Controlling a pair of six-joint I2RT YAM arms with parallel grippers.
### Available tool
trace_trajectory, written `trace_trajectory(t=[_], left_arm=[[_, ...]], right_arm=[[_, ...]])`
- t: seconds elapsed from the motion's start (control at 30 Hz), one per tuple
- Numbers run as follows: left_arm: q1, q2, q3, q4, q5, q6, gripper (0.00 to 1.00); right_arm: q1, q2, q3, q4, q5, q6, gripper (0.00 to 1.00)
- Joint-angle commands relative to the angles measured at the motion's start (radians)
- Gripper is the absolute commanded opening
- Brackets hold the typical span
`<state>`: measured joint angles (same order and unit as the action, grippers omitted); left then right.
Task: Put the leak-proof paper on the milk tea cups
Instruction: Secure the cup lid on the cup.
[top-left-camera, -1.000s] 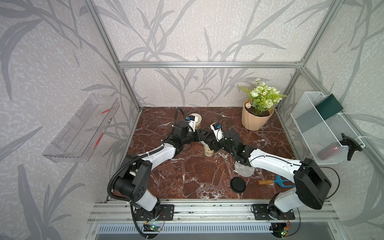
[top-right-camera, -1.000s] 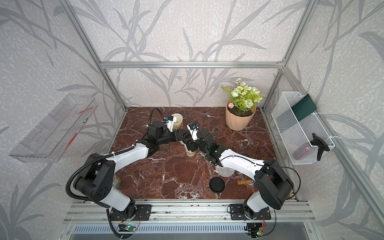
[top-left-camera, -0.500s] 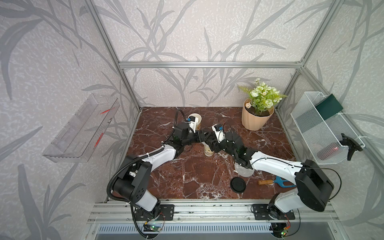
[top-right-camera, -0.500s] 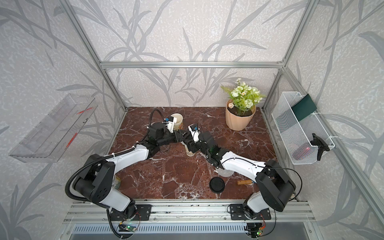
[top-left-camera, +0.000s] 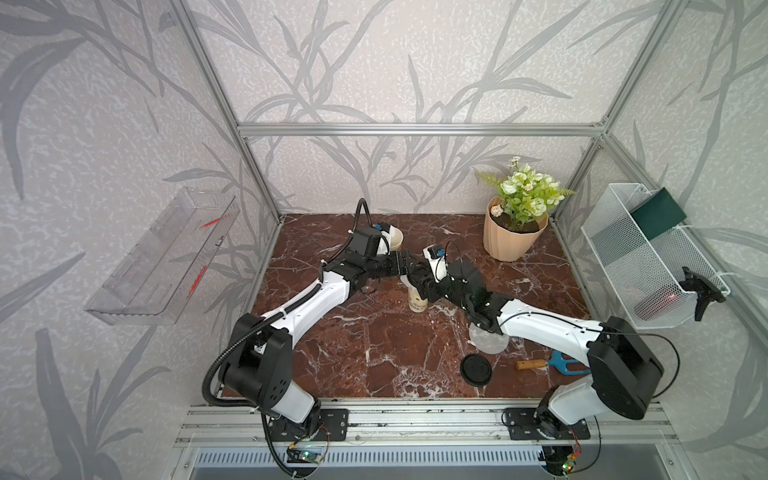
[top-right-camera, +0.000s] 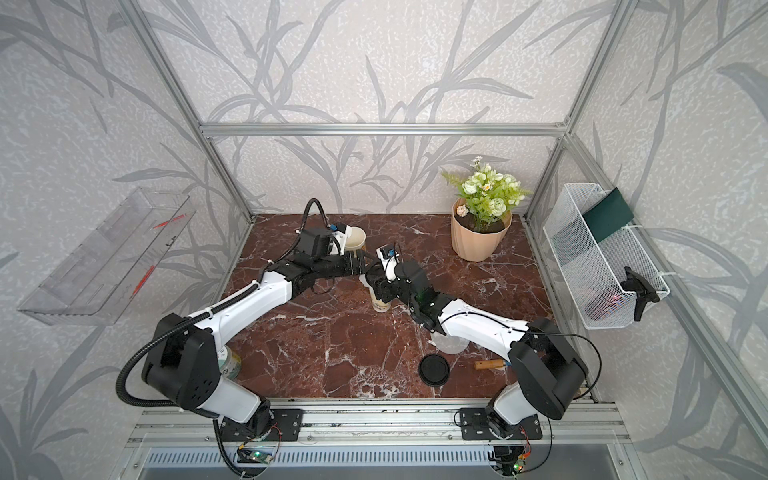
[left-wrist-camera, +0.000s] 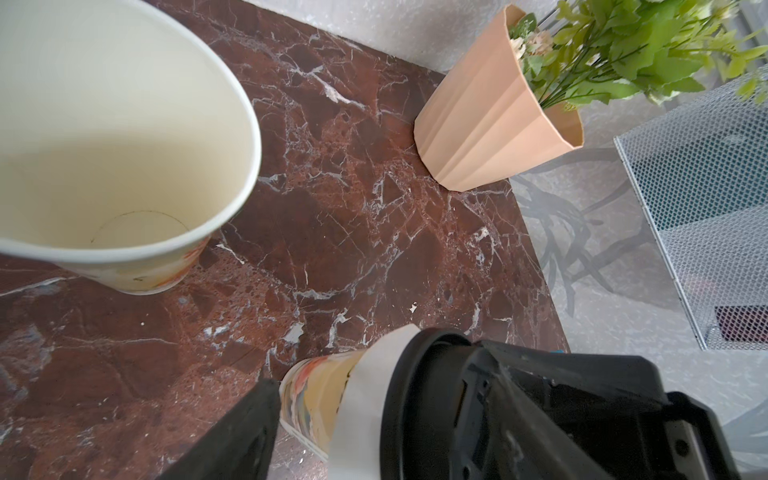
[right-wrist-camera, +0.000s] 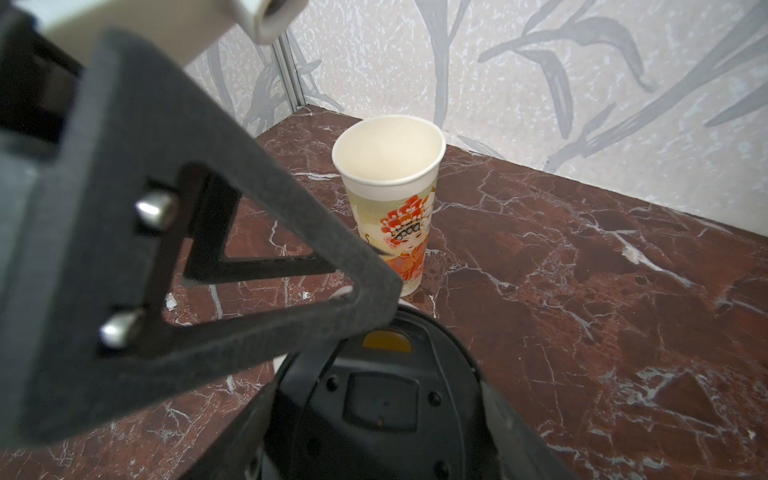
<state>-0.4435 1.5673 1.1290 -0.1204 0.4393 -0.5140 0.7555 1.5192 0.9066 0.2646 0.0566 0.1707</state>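
Red-brown marble covers the counter (top-left-camera: 365, 353), walled at the back and both sides and ending in a metal rail at the front. The broadest bare stretch lies toward the front of the middle, between the two arms. A second runs from the plant pot (top-left-camera: 509, 245) in the back right corner along the right-hand wall.

The open cup (top-left-camera: 397, 239) stands upright close to the back wall, its mouth uncovered. The capped cup (top-left-camera: 417, 301) stands upright mid-counter, well clear of every edge, and both hands meet over it. A paper sheet (left-wrist-camera: 365, 395) is trapped under the black lid (right-wrist-camera: 382, 401) on its mouth and hangs down the printed side.

The right hand (top-left-camera: 424, 284) has its jaws either side of that lid, closed on it. The left hand (top-left-camera: 409, 266) is harder to read. One finger (left-wrist-camera: 245, 432) sits just beside the cup wall and the other is lost behind the right hand, so I cannot tell whether it grips. From above, both hands hide the cup's top.

The second paper disc (top-left-camera: 486, 345) lies flat near the front right, partly under the right forearm, with the spare black lid (top-left-camera: 476, 368) just beside it. A tool (top-left-camera: 530, 364) with a wooden handle is cut off by the right elbow. In a top view a can (top-right-camera: 229, 361) peeks from behind the left arm's base.
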Motion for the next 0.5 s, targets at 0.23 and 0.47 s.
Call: trace_trajectory(t=[0.23, 0.47], left_arm=[[0.002, 0.090, -0.098, 0.045, 0.028, 0.005, 0.75], [0.003, 0.112, -0.138, 0.036, 0.007, 0.021, 0.64]], right_arm=[[-0.005, 0.059, -0.008, -0.324, -0.087, 0.018, 0.69], [-0.072, -0.008, 0.139, -0.365, -0.221, 0.048, 0.85]])
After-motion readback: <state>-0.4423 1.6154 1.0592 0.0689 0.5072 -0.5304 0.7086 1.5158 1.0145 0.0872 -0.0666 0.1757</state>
